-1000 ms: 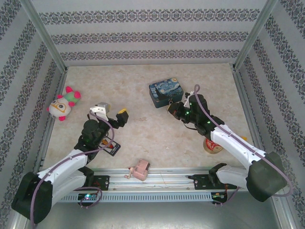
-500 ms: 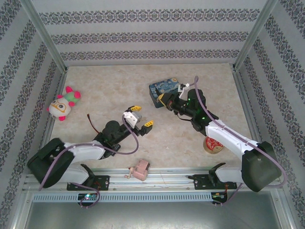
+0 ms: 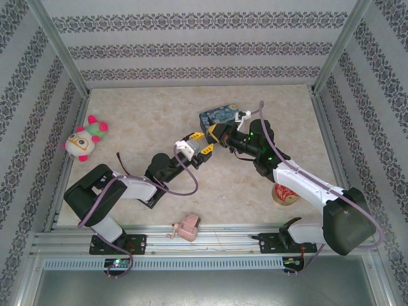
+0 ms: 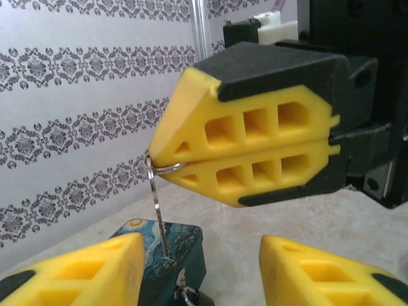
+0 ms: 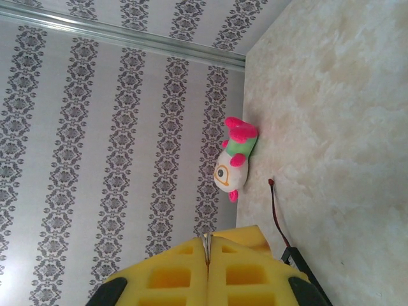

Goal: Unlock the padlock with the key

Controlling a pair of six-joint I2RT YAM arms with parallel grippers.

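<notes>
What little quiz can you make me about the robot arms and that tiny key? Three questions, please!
1. True or false: the right tool is shut on the ring that the key hangs from.
2. Pick one. The left tool is: A) open, with nothing gripped; B) shut on the key; C) shut on a spoon.
3. In a few words: in the left wrist view, what painted thing sits on the table just behind the tip of the key?

Key: 1 true. 2 A. 3 the blue tin.
</notes>
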